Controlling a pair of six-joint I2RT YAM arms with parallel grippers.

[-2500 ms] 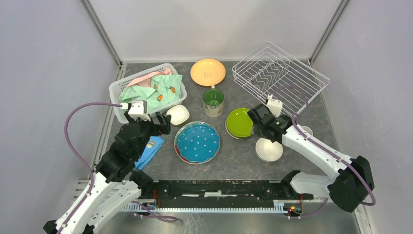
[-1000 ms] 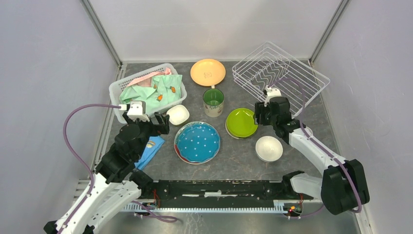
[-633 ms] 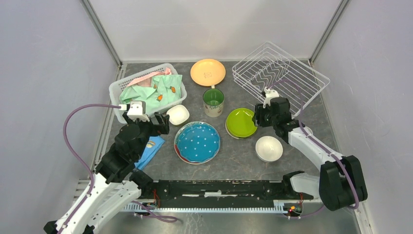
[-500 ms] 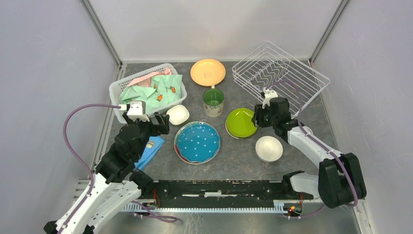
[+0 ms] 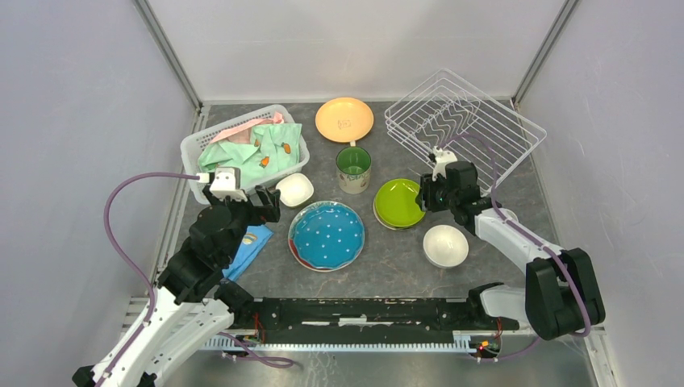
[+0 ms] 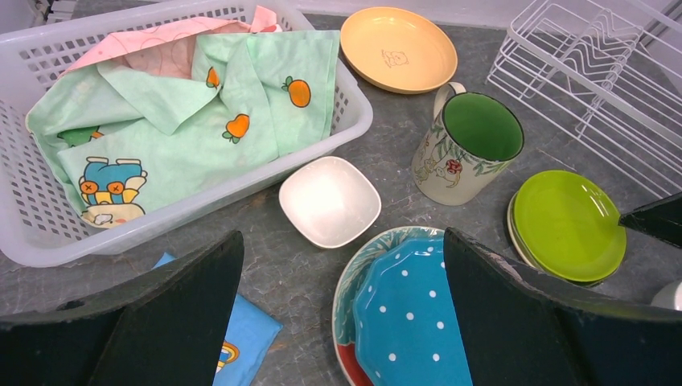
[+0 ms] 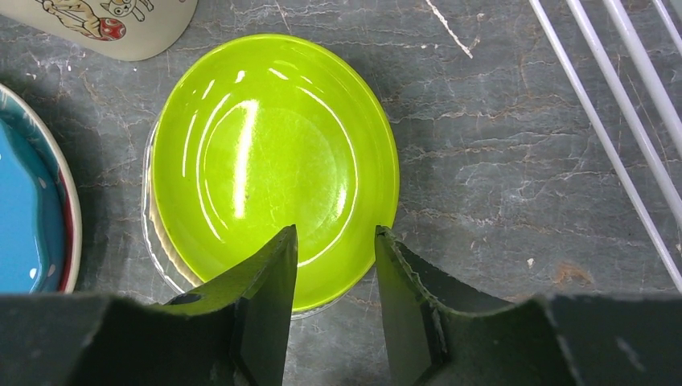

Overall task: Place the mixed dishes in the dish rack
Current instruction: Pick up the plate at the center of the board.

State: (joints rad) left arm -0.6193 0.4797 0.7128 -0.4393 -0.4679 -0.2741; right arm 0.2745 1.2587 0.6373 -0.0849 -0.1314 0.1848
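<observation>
My right gripper [image 5: 425, 196] [image 7: 334, 241] hangs over the right rim of the lime-green plate [image 5: 399, 201] [image 7: 265, 153]. One finger is over the plate and the other is just outside it, with a gap still between them. The plate lies on a paler plate. The white wire dish rack [image 5: 464, 125] [image 7: 611, 104] stands behind it, holding no dishes. My left gripper [image 5: 266, 205] [image 6: 342, 235] is wide open above the table, between the white square bowl [image 6: 330, 201] and the blue dotted plate [image 6: 410, 314]. The blue plate rests on a red-rimmed plate.
An orange plate [image 5: 344, 118] lies at the back. A mug, green inside [image 5: 353, 169], stands left of the lime plate. A white round bowl [image 5: 445, 246] sits under my right arm. A white basket [image 5: 193, 149] of clothes and a blue cloth [image 5: 250, 246] are on the left.
My right gripper has shifted slightly left onto the lime plate's rim and its jaws have narrowed. The left arm has not moved.
</observation>
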